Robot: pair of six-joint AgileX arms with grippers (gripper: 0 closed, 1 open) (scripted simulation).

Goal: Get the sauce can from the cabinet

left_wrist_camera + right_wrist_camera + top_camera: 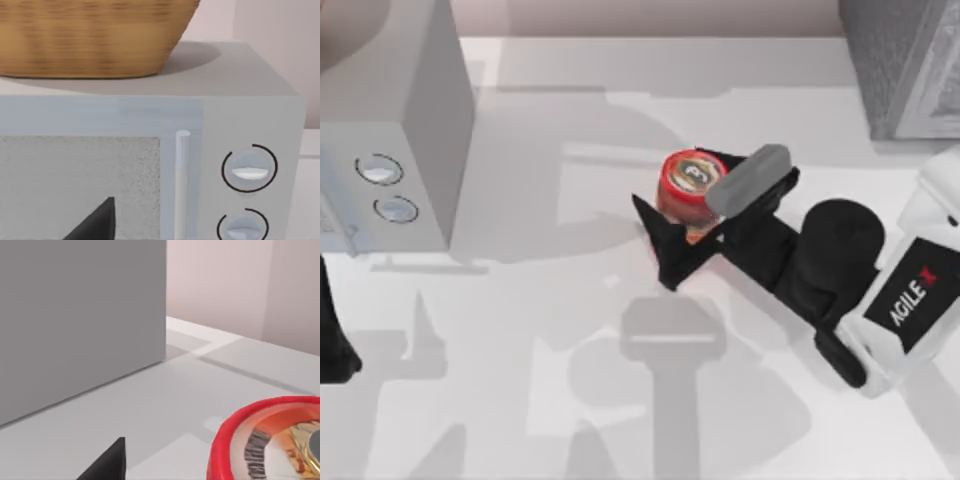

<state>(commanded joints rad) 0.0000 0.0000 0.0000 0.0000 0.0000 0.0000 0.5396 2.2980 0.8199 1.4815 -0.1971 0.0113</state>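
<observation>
Right tool [692, 222] is pinching small red-rimmed, brown-topped sauce can [688, 180] mid-worktop, w/ dark grey speckled cabinet [900, 60] lying well apart, back-right; left arm parked

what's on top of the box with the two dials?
A woven basket sits on the pale grey box. Its inside is cut off by the left wrist view's edge, so any contents cannot be seen.

One sauce can [691, 183], one cabinet [905, 62], one basket [95, 37], two dials [388, 188].
</observation>
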